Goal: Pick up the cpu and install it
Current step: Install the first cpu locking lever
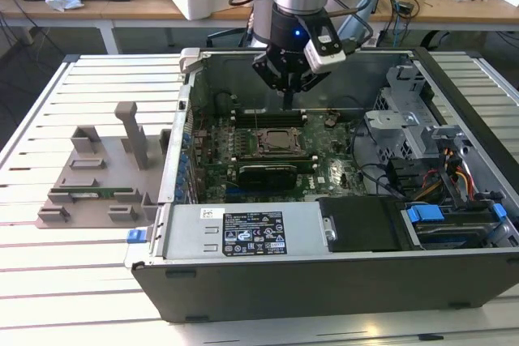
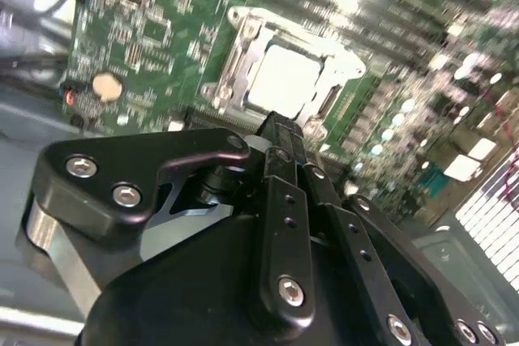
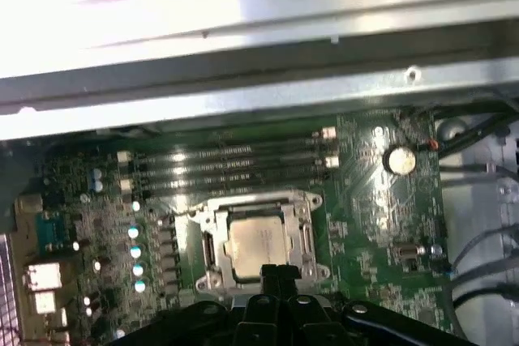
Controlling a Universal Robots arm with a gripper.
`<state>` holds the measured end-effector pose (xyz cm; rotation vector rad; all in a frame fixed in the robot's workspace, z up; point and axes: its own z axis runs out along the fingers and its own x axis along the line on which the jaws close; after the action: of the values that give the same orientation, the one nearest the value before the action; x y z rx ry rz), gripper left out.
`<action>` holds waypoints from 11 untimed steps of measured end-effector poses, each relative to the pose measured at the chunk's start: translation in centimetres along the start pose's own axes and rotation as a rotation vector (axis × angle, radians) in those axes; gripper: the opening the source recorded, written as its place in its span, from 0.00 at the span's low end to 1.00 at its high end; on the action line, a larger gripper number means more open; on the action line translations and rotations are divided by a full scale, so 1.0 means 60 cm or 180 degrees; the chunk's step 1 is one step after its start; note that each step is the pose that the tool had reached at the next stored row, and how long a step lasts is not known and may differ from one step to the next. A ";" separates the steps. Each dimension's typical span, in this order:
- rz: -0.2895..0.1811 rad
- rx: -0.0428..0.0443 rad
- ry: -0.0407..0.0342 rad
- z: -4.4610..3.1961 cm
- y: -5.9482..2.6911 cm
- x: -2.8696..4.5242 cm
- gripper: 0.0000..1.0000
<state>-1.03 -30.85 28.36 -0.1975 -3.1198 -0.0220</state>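
Observation:
The cpu (image 3: 258,241) is a shiny silver square lying flat inside the metal socket frame (image 3: 212,216) on the green motherboard; in the second wrist view the cpu (image 2: 284,79) looks bright white. In the exterior view the socket (image 1: 280,142) sits mid-board inside the open computer case. My gripper (image 1: 288,103) hangs well above the board, over the socket. In both wrist views its black fingers meet in a narrow tip, gripper (image 2: 280,125) and gripper (image 3: 276,270), right at the socket's edge, shut and holding nothing.
Memory slots (image 3: 235,164) run beside the socket, with a coin battery (image 3: 397,160) nearby. A black card (image 1: 268,172) lies in front of the socket. Case walls (image 1: 190,79), the drive cage and cables (image 1: 438,160) and the power supply (image 1: 251,232) ring the board. A grey parts fixture (image 1: 97,176) stands on the exterior view's left.

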 end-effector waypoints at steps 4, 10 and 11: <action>-0.0293 -0.0060 0.0015 0.000 0.000 0.000 0.11; -0.0759 -0.0051 0.0026 0.000 0.000 0.000 0.11; -0.0760 -0.0051 0.0026 0.000 0.000 0.000 0.11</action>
<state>-1.03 -30.85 28.34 0.1752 -3.1155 -0.0505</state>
